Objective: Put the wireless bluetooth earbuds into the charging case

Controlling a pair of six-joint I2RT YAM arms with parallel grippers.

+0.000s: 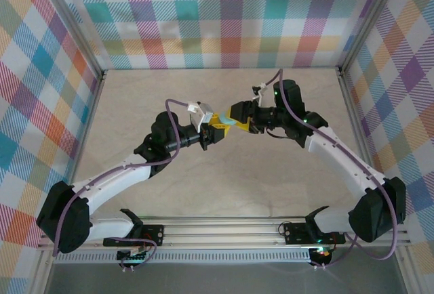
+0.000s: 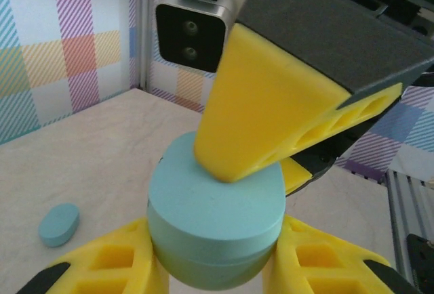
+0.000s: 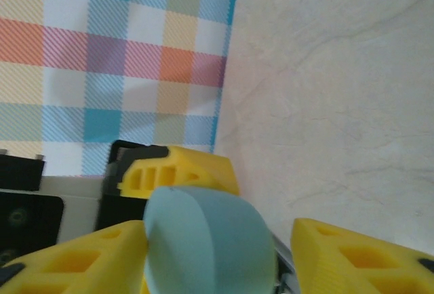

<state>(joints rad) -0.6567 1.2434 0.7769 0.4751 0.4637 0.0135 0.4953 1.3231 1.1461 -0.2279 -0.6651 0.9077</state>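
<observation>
Left fingers [image 2: 102,267] tight around charging case [image 2: 217,216]

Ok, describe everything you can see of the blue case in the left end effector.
The case is a light-blue oval pebble, matte plastic by its look, with a seam round its side and its lid shut. It is held above the table, clamped at its sides by the yellow fingers of the left end effector. One finger of the right end effector rests on its lid, with the jaws open around it.
</observation>
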